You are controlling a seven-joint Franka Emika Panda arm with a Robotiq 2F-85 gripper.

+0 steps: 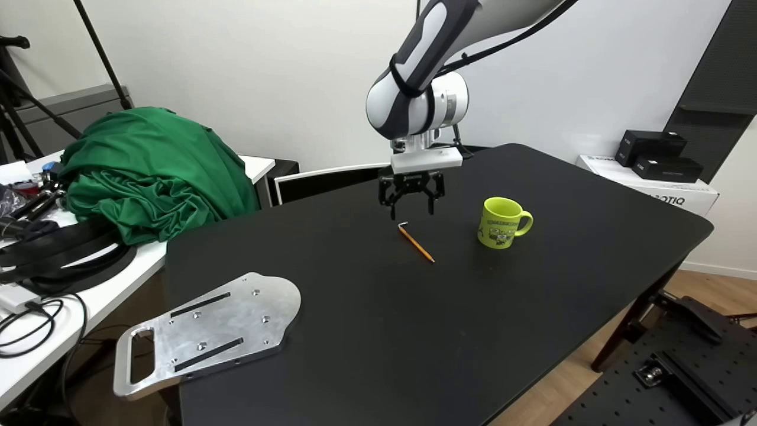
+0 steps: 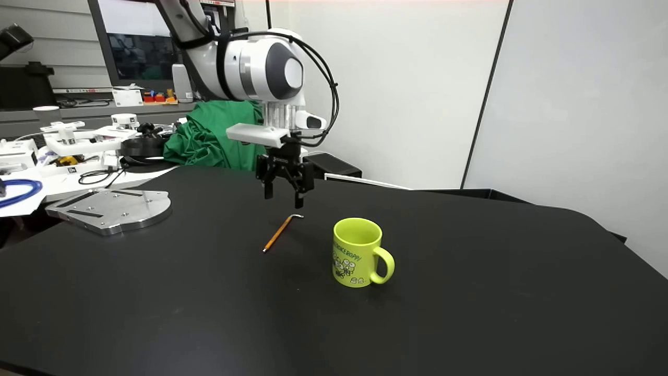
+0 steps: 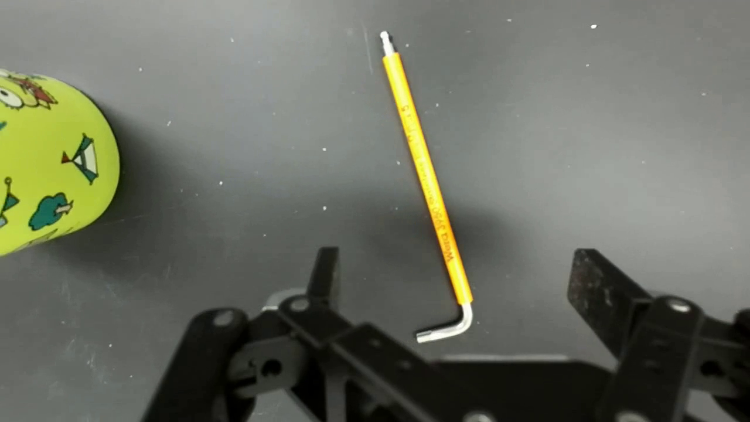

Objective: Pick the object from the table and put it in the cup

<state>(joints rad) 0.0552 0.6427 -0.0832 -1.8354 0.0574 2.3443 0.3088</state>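
The object is a thin orange stick with a silver bent end, like an L-shaped hex key. It lies flat on the black table in both exterior views and in the wrist view. The cup, a lime-green mug with a side handle, stands upright beside it in both exterior views; part of it shows at the left of the wrist view. My gripper is open and empty, above the table near the object's bent end, with that end between the fingers in the wrist view.
A flat grey-white metal board lies at the edge of the black table. A side table with a green cloth and cables adjoins it. White and black boxes stand beyond the table's far edge.
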